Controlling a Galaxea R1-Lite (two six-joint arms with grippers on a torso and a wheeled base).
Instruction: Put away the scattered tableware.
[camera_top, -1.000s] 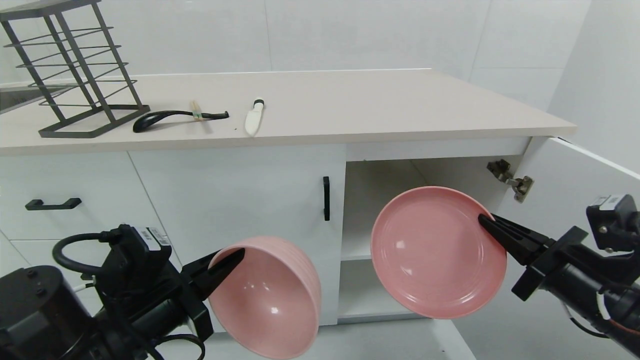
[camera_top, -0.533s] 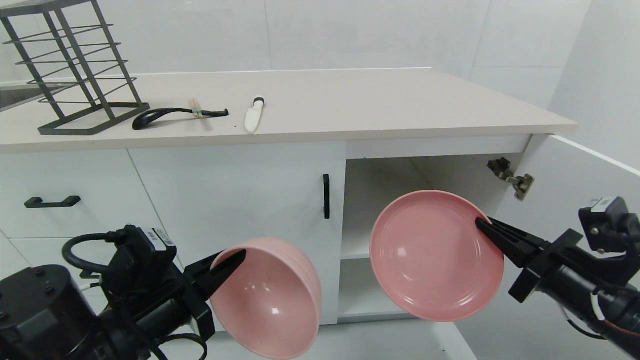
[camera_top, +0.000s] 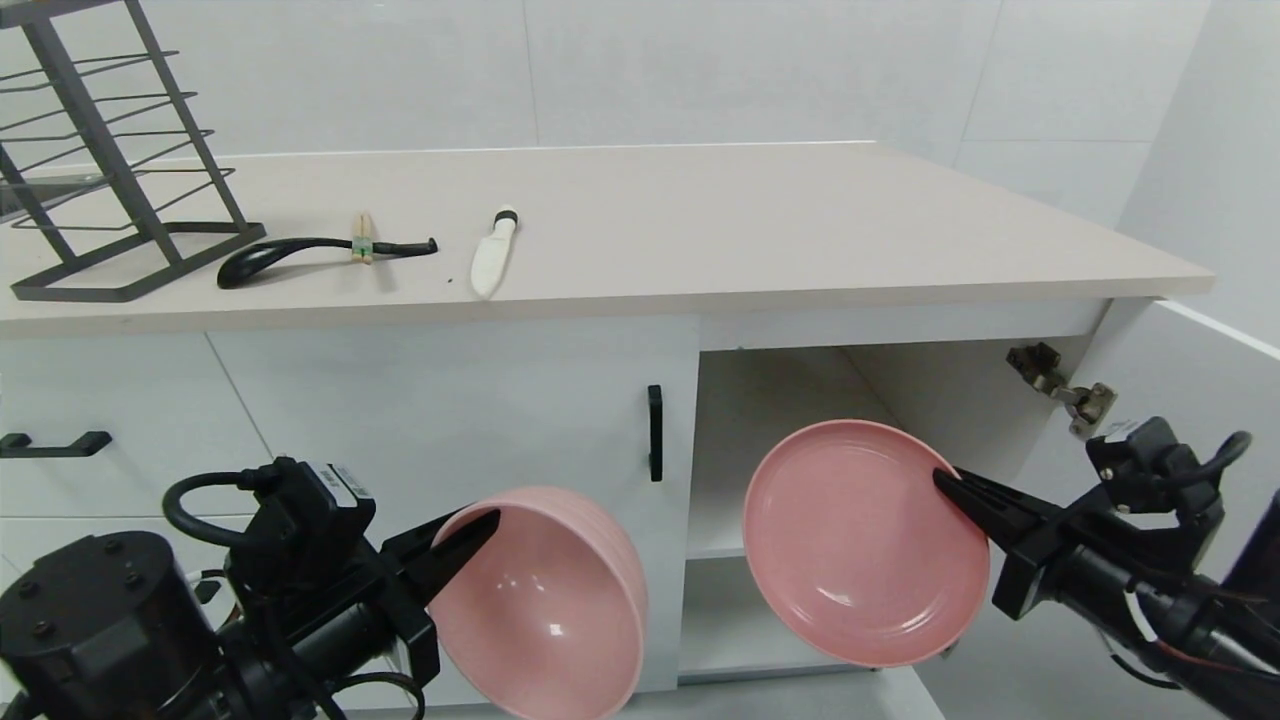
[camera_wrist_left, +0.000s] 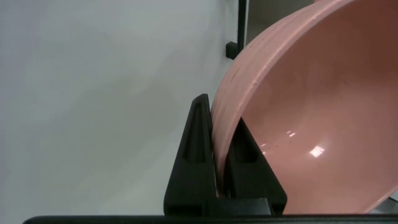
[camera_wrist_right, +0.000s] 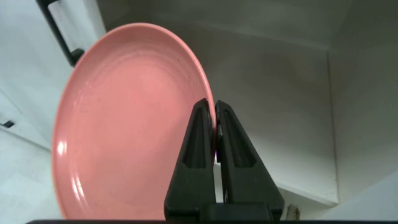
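My left gripper (camera_top: 470, 528) is shut on the rim of a pink bowl (camera_top: 545, 610), held tilted in front of the closed white cabinet door (camera_top: 450, 440); its fingers (camera_wrist_left: 199, 155) pinch the bowl (camera_wrist_left: 305, 112) wall. My right gripper (camera_top: 950, 485) is shut on the edge of a pink plate (camera_top: 860, 545), held on edge before the open cabinet (camera_top: 790, 400). In the right wrist view the plate (camera_wrist_right: 124, 124) faces the cabinet's lower space. On the counter lie a black spoon (camera_top: 300, 252), a small wooden piece (camera_top: 363, 240) and a white knife (camera_top: 492, 258).
A black wire dish rack (camera_top: 100, 160) stands at the counter's far left. The cabinet's right door (camera_top: 1180, 390) hangs open beside my right arm. Inside the cabinet a shelf (camera_top: 715, 540) splits it into upper and lower spaces. A black handle (camera_top: 654, 432) is on the closed door.
The head view has shifted, showing the counter lower and more to the left. The plate and right gripper have sunk slightly towards the cabinet opening. The bowl stays held as before.
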